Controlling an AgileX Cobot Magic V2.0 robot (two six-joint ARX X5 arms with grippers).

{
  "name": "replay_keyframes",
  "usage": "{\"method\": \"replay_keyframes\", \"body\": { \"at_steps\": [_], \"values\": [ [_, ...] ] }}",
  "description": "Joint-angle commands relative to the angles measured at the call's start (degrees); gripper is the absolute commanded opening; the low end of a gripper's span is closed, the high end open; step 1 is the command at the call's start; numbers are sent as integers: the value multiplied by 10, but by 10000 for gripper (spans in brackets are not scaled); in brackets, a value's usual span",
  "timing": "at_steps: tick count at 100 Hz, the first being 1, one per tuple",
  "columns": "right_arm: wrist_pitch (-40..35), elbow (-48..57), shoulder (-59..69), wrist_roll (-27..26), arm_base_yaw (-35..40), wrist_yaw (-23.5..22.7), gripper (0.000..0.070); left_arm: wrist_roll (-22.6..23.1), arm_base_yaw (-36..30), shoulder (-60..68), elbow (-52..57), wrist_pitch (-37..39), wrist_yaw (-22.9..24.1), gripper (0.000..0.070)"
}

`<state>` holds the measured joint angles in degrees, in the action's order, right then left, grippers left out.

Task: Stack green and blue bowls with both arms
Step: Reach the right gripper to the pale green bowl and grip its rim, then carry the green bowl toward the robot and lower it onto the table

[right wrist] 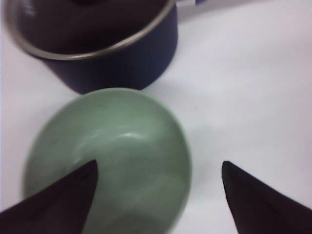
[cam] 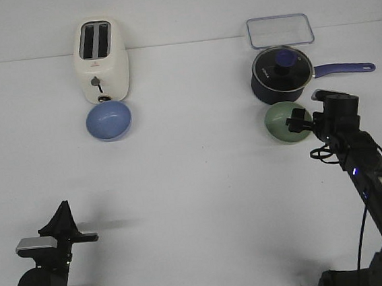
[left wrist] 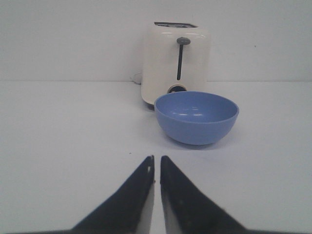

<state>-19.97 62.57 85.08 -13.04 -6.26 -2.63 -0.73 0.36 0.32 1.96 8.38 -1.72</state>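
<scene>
Two bowls stand apart on the white surface (cam: pixel 201 182). The right hand (right wrist: pixel 158 178), spread open, moves in toward the near rim of the pale sage green matte bowl (cam: pixel 285 123); it should close squarely on that rim and lift clear of the dark navy saucepan (cam: pixel 279 77) just behind. The periwinkle blue bowl (cam: pixel 109 120) sits before the cream toaster (cam: pixel 102 60); the left hand (left wrist: pixel 156 165), closed and empty, waits well back.

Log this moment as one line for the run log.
right gripper: open, moving in toward green bowl rim | left gripper: shut, idle, short of blue bowl | bowls: apart, unstacked
</scene>
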Motion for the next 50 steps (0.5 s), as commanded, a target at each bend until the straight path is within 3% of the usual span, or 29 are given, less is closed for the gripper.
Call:
{"method": "replay_keyframes", "body": {
  "at_steps": [1,20,25,37,50],
  "values": [
    [1,22,37,12,-5,0,532,3,1,-1,-12,7,-2,15],
    [2,46,111,12,-14,0,508,3,1,-1,-12,7,-2,15],
    [2,48,123,12,-15,0,405,3,1,-1,-12,7,-2,15],
    [2,49,134,15,-17,-4,10,3,1,-1,-12,7,-2,15],
    [0,56,132,21,-20,-5,0,3,1,-1,-12,7,-2,15]
  ]
}}
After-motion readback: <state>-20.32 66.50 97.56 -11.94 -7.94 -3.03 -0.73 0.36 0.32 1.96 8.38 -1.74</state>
